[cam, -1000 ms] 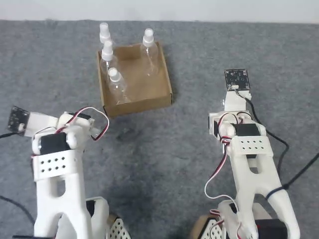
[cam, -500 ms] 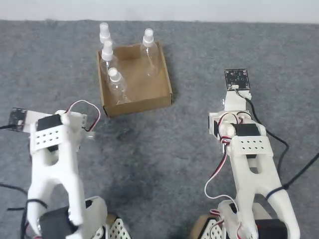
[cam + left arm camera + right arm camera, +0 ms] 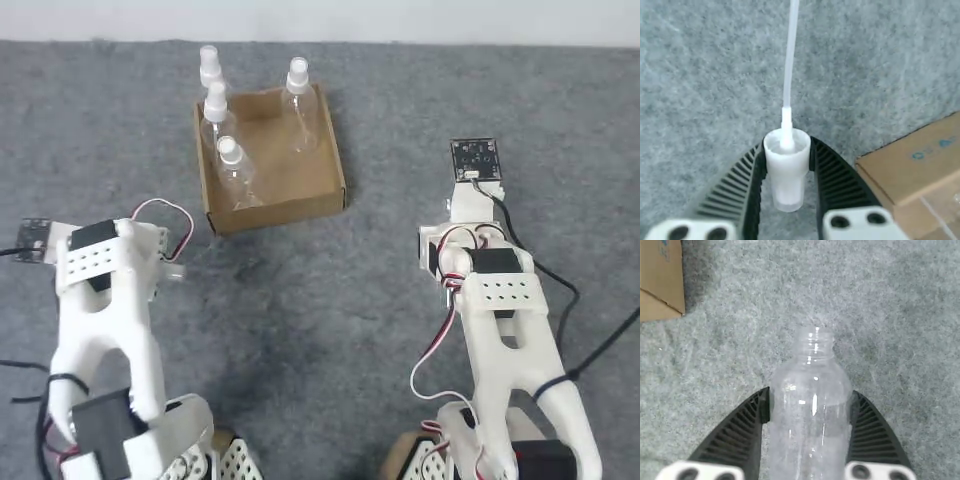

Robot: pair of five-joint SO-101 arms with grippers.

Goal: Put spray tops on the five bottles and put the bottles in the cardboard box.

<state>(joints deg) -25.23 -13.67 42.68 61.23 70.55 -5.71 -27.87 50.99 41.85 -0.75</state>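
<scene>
Left gripper (image 3: 786,148), near-left of the brown cardboard box (image 3: 280,212): fingers clamped on a white plastic spray top (image 3: 786,175). Its thin dip tube (image 3: 790,60) points out ahead, likely so it can be fed into a bottle neck. Four capped clear bottles (image 3: 238,172) are at the box; the far-left one may be outside the rim. Right gripper (image 3: 810,394), well right of the box, grasps an uncapped clear plastic bottle (image 3: 812,370), mouth facing away, probably waiting for the top.
</scene>
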